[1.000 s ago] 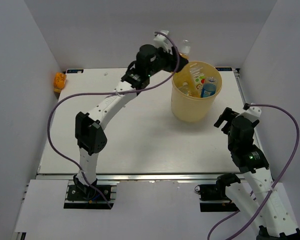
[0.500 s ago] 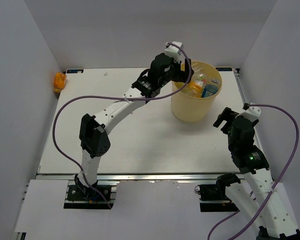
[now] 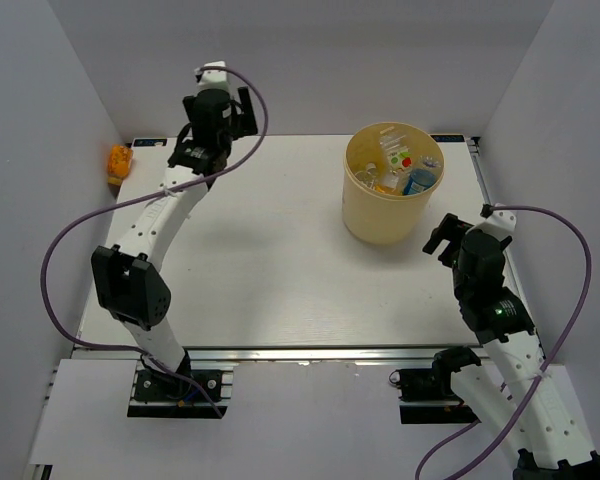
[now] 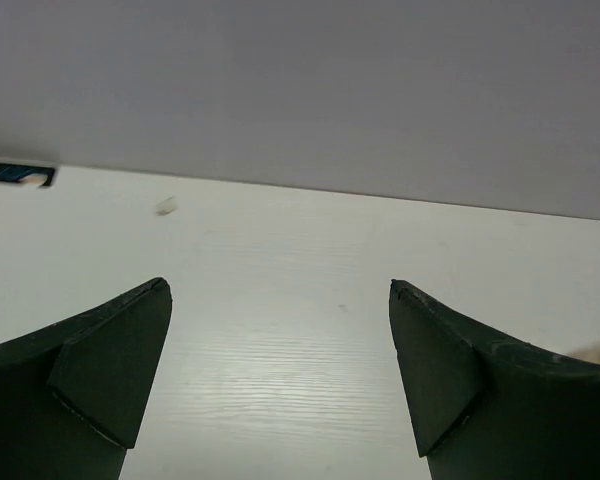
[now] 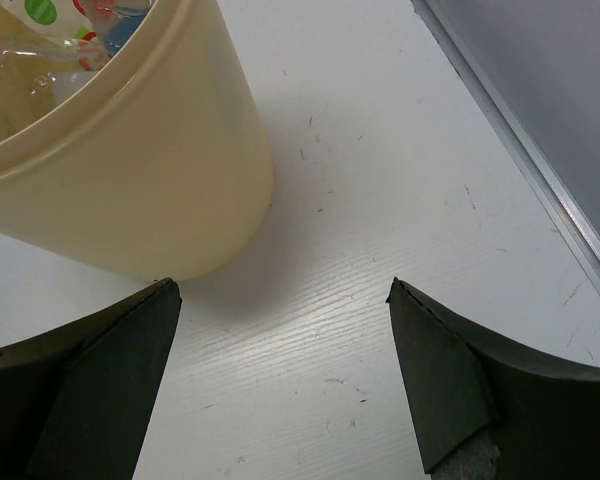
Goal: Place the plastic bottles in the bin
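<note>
The bin [image 3: 385, 215] is a round yellow-orange tub at the back right of the table, and it holds several plastic bottles [image 3: 398, 167] with blue and red-green labels. One orange bottle [image 3: 119, 163] lies at the far left, against the side wall. My left gripper [image 3: 242, 110] hovers high over the back left of the table, open and empty [image 4: 280, 370]. My right gripper [image 3: 442, 238] stands open just right of the bin, high above the table, with nothing between its fingers [image 5: 280, 380]. The bin wall [image 5: 110, 190] fills the upper left of the right wrist view.
White walls close in the table at the back and on both sides. A metal rail [image 5: 520, 160] runs along the table's right edge near my right gripper. A small blue marker [image 4: 5, 172] sits at the back left corner.
My left gripper was at the bin's rim, partly open. It opened further over the bin and has swung far left to the back corner, empty. The right arm barely moved.
</note>
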